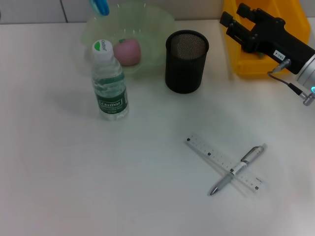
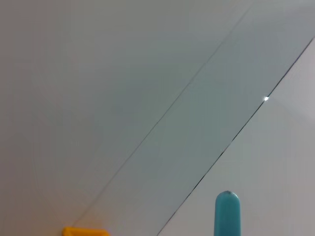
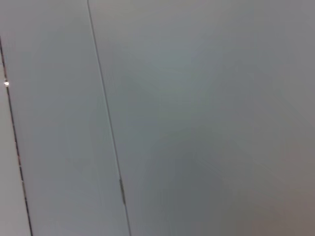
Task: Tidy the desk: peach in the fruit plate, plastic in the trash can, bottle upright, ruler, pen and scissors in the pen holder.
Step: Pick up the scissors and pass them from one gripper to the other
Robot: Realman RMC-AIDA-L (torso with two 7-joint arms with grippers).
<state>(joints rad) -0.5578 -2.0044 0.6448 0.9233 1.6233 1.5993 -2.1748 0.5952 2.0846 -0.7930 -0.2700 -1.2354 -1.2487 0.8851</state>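
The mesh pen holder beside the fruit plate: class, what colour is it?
Black. The cylindrical mesh pen holder shows best in the head view.

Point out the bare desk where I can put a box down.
Widest free patch: the near left, in front of the bottle and left of the ruler and pen. A smaller strip lies between the pen holder and ruler. Crowded at the back: bottle, fruit plate, pen holder, right gripper.

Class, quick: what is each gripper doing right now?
Left gripper: holding a blue object.
Right gripper: over the yellow bin, fingers open, holding nothing.
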